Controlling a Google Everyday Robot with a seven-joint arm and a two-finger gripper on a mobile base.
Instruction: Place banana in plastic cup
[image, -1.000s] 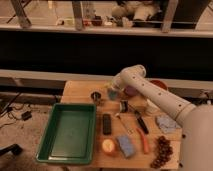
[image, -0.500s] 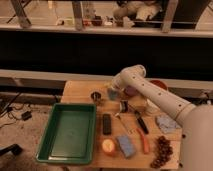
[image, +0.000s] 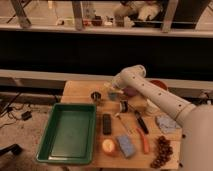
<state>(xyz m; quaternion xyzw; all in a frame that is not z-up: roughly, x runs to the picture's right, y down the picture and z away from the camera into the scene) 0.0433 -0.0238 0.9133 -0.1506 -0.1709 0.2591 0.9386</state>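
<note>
Although the banana cannot be picked out, probably hidden at the gripper (image: 113, 90) just right of centre, it should be light, stiff and smooth; grip mid-length. Beneath sits the plastic cup (image: 114, 95); the dark cup (image: 96, 96) stands left.

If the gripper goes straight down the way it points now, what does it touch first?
Most likely the teal plastic cup: the gripper hangs right over it at the back of the table, pointing down. Depth is hard to judge from this single view.
</note>
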